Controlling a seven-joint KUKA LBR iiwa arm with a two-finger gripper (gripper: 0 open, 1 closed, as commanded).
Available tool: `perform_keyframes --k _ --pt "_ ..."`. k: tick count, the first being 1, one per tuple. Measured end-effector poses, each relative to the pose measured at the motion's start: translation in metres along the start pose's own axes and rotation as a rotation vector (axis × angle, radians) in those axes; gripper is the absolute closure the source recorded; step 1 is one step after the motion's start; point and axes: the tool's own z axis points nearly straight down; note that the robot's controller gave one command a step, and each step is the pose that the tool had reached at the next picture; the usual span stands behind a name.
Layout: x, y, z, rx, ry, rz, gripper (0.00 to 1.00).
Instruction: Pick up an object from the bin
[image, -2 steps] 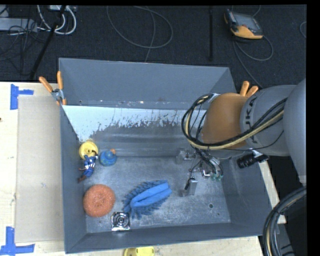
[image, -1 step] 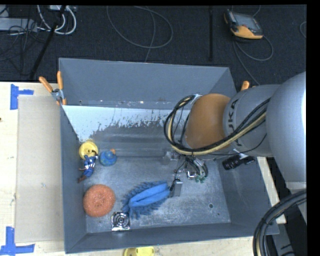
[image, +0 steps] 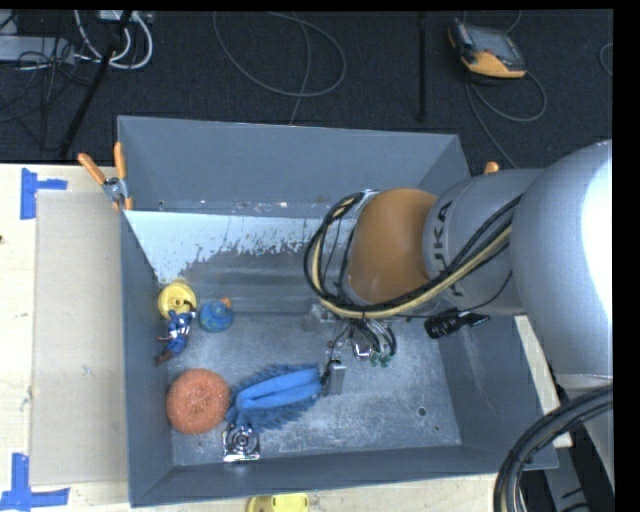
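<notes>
The gripper (image: 335, 372) is seen low in the bin (image: 440, 405); whether wide or narrow cannot be told. Right at its tip, a blue brush (image: 275, 392) is lying flat, stretching away from the arm. Nothing is lifted yet, so grasping and raising are judged left. Beyond the brush, an orange scrubber (image: 197, 400) is spotted.

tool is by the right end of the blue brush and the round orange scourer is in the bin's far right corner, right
No. In the camera view the tool is by the right end of the blue brush, but the round orange scourer lies in the near left corner of the bin, beside the brush's left end.
</notes>
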Motion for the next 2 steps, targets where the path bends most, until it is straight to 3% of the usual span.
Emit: perform_keyframes --k 1,2 --pt "0.046 0.014 0.0 0.002 -0.001 -0.076 0.0" --pt "0.066 0.042 0.001 0.002 0.009 -0.16 0.0"
